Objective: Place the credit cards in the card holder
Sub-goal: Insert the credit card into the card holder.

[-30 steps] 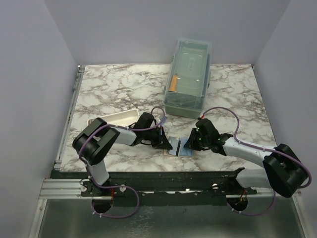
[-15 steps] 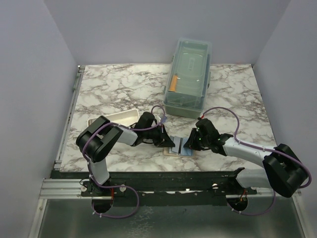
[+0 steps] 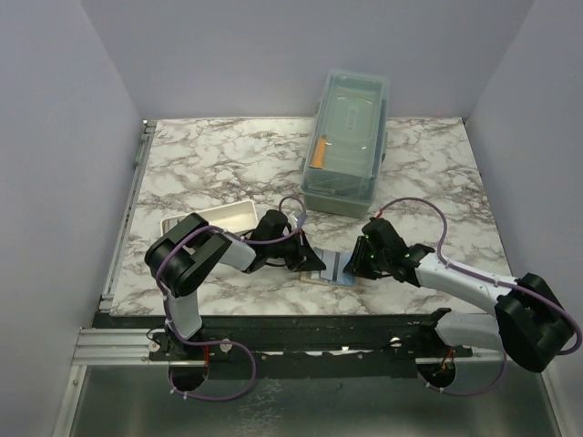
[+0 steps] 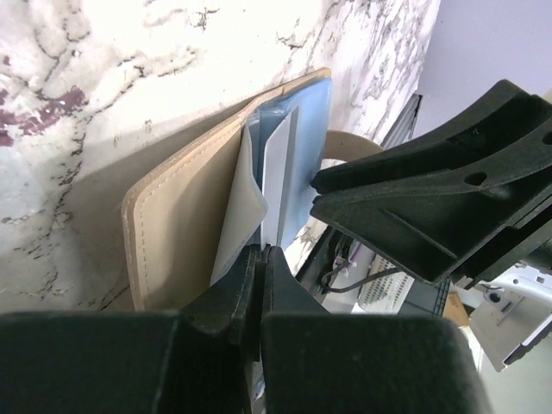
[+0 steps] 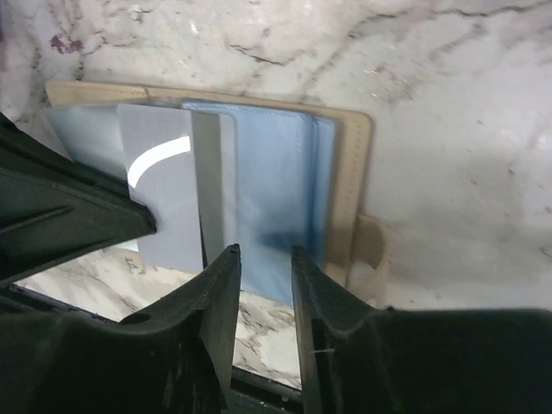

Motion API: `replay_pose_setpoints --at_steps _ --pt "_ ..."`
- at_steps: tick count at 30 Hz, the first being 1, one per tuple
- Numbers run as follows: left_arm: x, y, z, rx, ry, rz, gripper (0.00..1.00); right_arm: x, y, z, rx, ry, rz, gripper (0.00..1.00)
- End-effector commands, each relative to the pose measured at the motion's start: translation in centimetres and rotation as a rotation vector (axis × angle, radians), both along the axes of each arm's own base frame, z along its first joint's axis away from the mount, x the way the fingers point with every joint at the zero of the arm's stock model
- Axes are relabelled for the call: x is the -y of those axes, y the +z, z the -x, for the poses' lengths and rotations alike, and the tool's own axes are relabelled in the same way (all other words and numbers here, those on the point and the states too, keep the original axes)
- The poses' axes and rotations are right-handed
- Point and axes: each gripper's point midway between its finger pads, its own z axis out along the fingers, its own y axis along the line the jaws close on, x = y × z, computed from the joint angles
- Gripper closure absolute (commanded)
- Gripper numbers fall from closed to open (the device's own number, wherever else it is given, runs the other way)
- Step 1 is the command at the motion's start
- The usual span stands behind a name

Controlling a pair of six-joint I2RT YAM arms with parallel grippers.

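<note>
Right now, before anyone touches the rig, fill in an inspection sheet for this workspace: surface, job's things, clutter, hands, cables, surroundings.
Surface: marble-patterned table; no damage seen.
Job's things: tan card holder lies open near the front edge, blue lining showing; grey credit card sits part-way into it.
Clutter: white tray; clear lidded box at the back, with an orange object inside.
Hands: left hand shut on the card's edge; right hand opening at the holder's blue flap.
Cables: purple cables loop along both arms, not lying on the holder.
Surroundings: plain grey walls on three sides; equipment and a cable beyond the table's front edge.
</note>
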Motion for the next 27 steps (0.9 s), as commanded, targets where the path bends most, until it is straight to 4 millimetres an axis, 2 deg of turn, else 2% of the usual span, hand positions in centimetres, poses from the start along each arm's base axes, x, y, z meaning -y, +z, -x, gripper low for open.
replay_pose_setpoints --at_steps 1,4,15,18,22,24,27 --pt "0.1 -1.4 -0.7 0.029 0.041 -0.036 1.0 3.6 -1.1 1.7 -0.069 -0.09 0.131 0.65" --pt "0.3 -1.5 -0.7 0.03 0.041 -0.04 1.0 3.9 -1.4 1.9 -0.071 -0.093 0.119 0.64" --pt "1.8 -2.2 -0.2 0.047 0.001 -0.123 1.0 1.1 -1.9 1.6 -0.069 -0.006 0.002 0.72" --pt "2.2 -2.3 -0.1 0.056 -0.013 -0.156 1.0 1.0 -1.8 1.5 -0.063 -0.003 0.002 0.73" --pt "1.7 -2.9 0.0 0.047 -0.008 -0.207 1.0 1.5 -1.6 1.5 -0.06 -0.012 0.021 0.73" --pt "1.4 -2.6 -0.3 0.063 -0.005 -0.238 0.93 1.8 -1.6 1.7 -0.061 -0.018 0.031 0.73" --pt "0.4 -2.3 -0.3 0.084 -0.006 -0.296 0.76 2.3 -1.5 1.9 -0.059 -0.029 0.045 0.73"
